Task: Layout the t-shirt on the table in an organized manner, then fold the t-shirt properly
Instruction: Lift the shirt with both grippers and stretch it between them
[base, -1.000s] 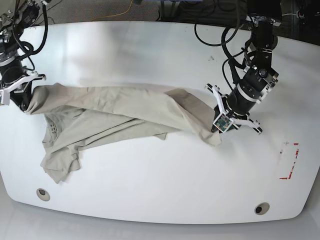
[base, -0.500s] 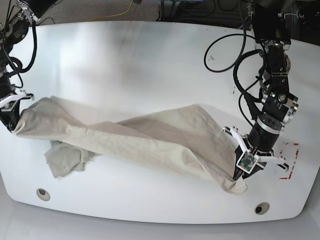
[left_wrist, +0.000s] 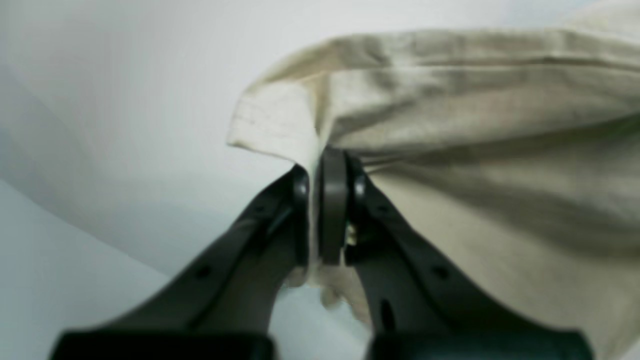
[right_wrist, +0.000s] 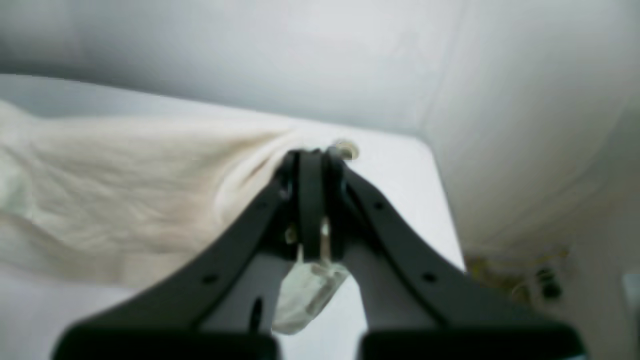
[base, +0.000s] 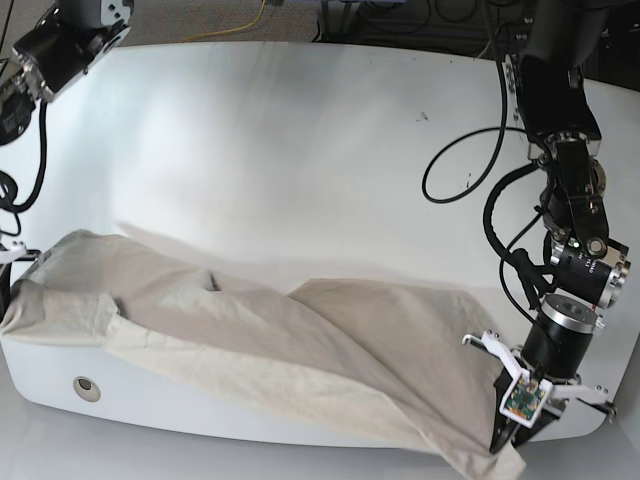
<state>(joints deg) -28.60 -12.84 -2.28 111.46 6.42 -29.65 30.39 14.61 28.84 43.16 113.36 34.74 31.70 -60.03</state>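
The khaki t-shirt (base: 250, 330) is held up, stretched between my grippers over the front of the white table (base: 300, 140), wrinkled, with one layer folded over another. Its right corner hangs past the table's front edge. My left gripper (base: 505, 442) is shut on that right corner; in the left wrist view the fingers (left_wrist: 332, 200) pinch a fold of the t-shirt (left_wrist: 475, 125). My right gripper (base: 6, 292) sits at the far left edge, shut on the other end. In the right wrist view the right gripper (right_wrist: 310, 160) clamps bunched t-shirt cloth (right_wrist: 125, 195).
A round grommet hole (base: 86, 386) shows near the front left corner, just below the cloth. A black cable (base: 450, 170) loops down from the left arm over the table's right side. The table's front edge runs under the shirt.
Both grippers have pulled toward the table's front edge and farther apart. The t-shirt came with them, from a stretched, partly folded cloth at mid-table to a long spread sheet held over the front.
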